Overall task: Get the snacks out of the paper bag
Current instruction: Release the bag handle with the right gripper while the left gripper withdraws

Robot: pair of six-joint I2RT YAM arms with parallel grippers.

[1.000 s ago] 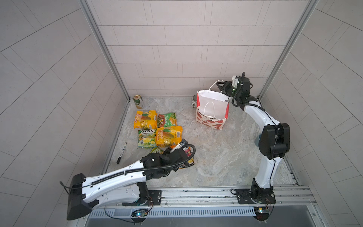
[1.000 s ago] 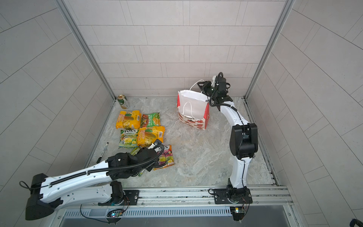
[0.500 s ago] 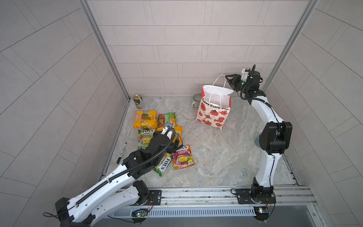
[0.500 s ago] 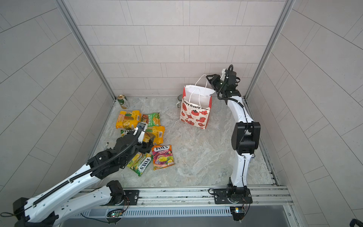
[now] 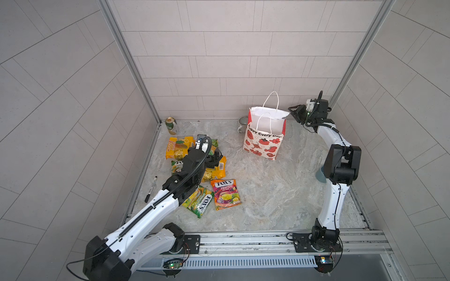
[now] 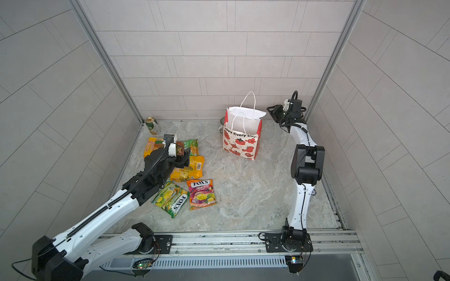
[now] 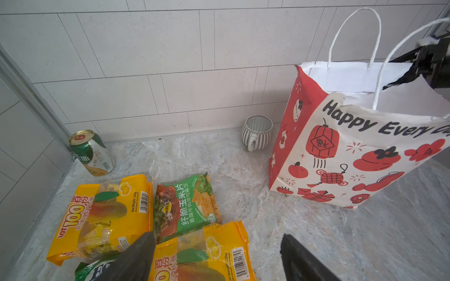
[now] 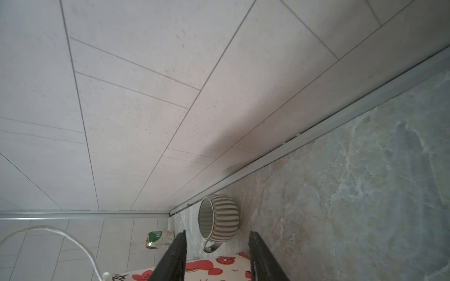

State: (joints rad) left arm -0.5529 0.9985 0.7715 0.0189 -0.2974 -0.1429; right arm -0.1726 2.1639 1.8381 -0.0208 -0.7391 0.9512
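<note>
Left wrist view: left gripper (image 7: 215, 237) wide open, empty, over unloaded snacks (image 7: 187, 202); right gripper (image 8: 218, 233) part-open at paper bag (image 7: 341, 155); likely next: confirm bag empty.

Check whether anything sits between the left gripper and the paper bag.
Nothing visible does. The left gripper, jaws open, hangs over the snacks; only bare table lies between it and the paper bag. The mug stands beside the bag's rear left corner, off that line.

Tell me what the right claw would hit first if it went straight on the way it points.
Probably the paper bag, whose top edge sits right at the right claw; the ribbed mug stands beyond.
</note>
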